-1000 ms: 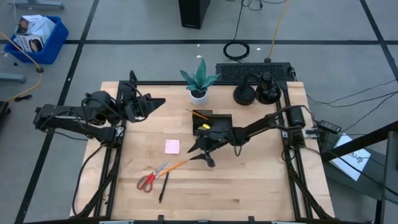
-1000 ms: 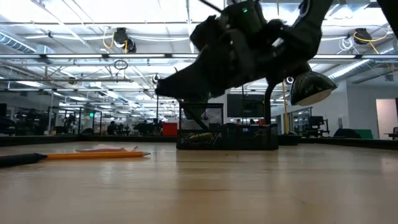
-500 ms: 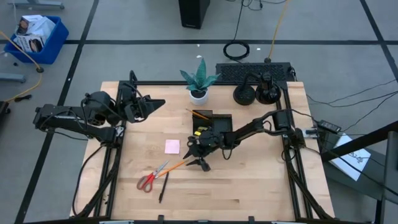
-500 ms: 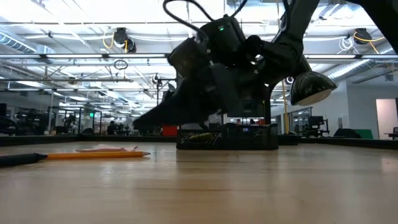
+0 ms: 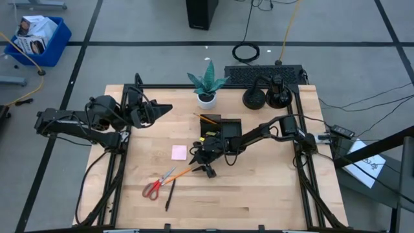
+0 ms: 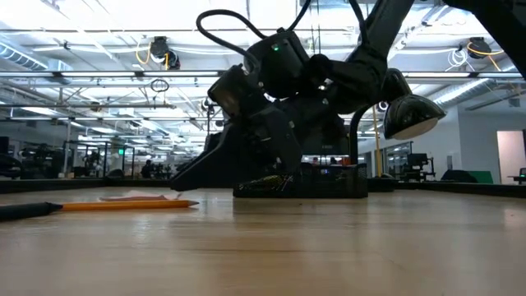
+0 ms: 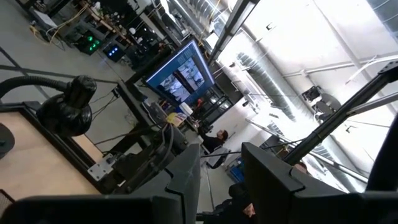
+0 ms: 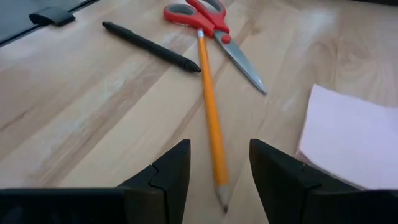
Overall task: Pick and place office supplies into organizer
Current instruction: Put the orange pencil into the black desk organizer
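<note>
An orange pencil [image 5: 184,172] lies flat on the wooden table, with red-handled scissors [image 5: 157,186] and a black pen [image 5: 169,194] nearer the front edge. A pink sticky pad [image 5: 179,153] lies just beyond the pencil. My right gripper [image 8: 219,149] is low over the table and open. Its fingers stand on either side of the pencil's [image 8: 211,112] pointed end without touching it. The black organizer [image 5: 221,126] behind the gripper holds a pencil and a yellow item. My left gripper [image 5: 165,107] hangs raised at the far left, open by a narrow gap, with nothing between its fingers [image 7: 186,171].
A potted plant [image 5: 207,84], a black keyboard [image 5: 265,74] and a black desk lamp stand along the far edge. A black frame rail runs down each side of the table. Bare wood spreads over the front right.
My right gripper has sunk toward the table and gone toward its left edge, from in front of the organizer to the pencil's pointed end, rolling a little. Its fingers stay apart as before. The pencil, scissors, pen and pad lie where they were.
</note>
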Controlling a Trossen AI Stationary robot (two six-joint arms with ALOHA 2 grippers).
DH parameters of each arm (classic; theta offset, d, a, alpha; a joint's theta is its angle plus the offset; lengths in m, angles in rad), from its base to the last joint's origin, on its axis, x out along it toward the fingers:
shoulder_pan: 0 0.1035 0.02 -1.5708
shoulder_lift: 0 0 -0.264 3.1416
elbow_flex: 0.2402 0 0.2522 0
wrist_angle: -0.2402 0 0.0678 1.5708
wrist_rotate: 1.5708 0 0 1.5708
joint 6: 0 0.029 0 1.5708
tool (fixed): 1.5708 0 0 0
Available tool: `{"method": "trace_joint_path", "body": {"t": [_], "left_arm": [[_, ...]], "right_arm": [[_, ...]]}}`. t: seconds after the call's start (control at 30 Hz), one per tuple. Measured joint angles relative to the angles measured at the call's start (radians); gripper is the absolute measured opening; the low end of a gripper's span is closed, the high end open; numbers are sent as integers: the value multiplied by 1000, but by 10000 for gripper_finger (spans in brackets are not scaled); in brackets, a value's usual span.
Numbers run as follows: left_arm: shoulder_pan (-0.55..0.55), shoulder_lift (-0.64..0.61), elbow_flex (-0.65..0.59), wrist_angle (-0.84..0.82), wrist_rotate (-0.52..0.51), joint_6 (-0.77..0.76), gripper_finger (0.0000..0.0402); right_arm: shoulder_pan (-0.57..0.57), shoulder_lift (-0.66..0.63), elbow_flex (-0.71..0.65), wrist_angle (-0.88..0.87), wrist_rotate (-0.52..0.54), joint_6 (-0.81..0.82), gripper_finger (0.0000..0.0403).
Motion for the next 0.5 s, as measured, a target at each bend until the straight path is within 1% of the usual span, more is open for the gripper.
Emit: {"method": "trace_joint_path", "body": {"t": [0.33,0.5], "left_arm": [[0,0,0,-31,-15,14,120],[0,0,0,-43,-26,14,120]], "right_arm": [[-22,0,0,-32,0,-18,155],[-15,0,0,23,-4,13,155]]}}
